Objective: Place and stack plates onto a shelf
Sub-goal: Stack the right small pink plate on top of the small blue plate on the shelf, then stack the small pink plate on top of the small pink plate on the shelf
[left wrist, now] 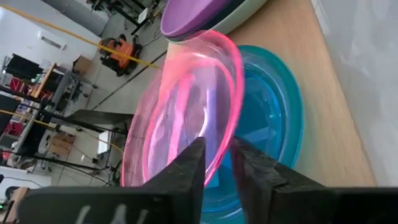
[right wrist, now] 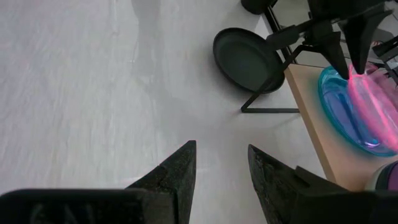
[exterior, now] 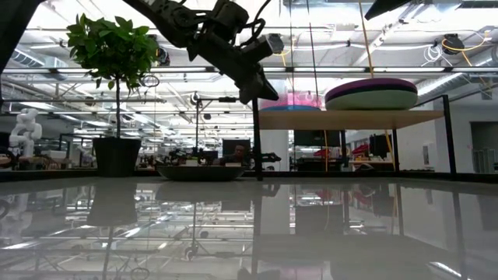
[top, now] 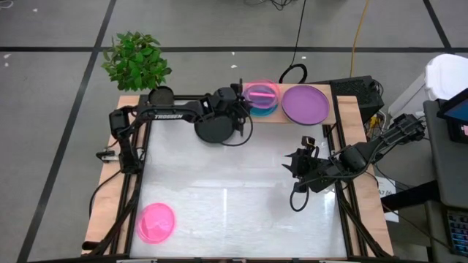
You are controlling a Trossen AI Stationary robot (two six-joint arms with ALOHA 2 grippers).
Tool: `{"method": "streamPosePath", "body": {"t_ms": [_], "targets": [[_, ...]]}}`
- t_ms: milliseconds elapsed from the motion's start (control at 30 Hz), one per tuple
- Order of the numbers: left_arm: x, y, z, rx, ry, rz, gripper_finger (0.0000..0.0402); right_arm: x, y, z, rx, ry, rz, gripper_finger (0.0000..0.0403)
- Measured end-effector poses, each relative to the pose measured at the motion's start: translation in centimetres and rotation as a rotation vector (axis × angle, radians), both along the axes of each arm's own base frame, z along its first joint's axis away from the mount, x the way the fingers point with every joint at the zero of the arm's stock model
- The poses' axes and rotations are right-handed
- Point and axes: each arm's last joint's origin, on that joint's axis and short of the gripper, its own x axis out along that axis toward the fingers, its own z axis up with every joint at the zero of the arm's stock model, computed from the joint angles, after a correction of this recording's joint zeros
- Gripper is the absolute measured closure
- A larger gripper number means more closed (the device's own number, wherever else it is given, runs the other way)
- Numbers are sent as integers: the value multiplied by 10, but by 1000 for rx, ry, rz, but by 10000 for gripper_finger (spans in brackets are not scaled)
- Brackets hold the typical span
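Low cam: shelf (exterior: pixel 350 119) stood at back right w/ a purple plate (exterior: pixel 371 84) topping a stack and pink plate (exterior: pixel 289 99) beside it. Left gripper (exterior: pixel 253 87) came down from above, fingertips at the pink plate's edge. A dark plate (exterior: pixel 200 173) lay on table (exterior: pixel 249 233) nr potted plant (exterior: pixel 115 58).

The grey floor (top: pixel 58 109) carries dark seam lines. A leafy potted plant (top: pixel 136 60) stands at the table's far left corner. Beyond it, the hall's ceiling lights (exterior: pixel 327 31) run over cluttered workbenches (exterior: pixel 47 155).
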Motion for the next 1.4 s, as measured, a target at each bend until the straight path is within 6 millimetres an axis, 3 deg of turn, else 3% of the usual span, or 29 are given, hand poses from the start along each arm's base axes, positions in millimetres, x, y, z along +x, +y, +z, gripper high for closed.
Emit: {"method": "streamPosePath", "body": {"t_ms": [167, 400, 500, 667, 833, 1000, 1233, 1400], "targets": [[4, -12, 0, 1, -4, 28, 295, 0, 0, 0, 1, -1, 0, 276], [8, -47, 2, 41, 52, 68, 293, 1, 1, -2, 4, -5, 2, 276], [4, -63, 12, 54, 61, 102, 293, 1, 1, -8, -3, 3, 7, 276], [-16, -91, 33, -39, 80, 115, 293, 1, 1, -14, -5, 14, 7, 276], [-48, -126, 55, -196, 134, 77, 293, 3, 3, -13, 36, -4, 23, 276], [-81, -162, 61, -382, 289, 9, 293, 6, 5, -11, 64, -27, 46, 276], [-112, -213, 45, -452, 564, -14, 293, 9, 8, -8, 98, -55, 87, 276], [-128, -243, 14, -526, 722, -81, 293, 10, 11, -8, 111, -64, 103, 276]]}}
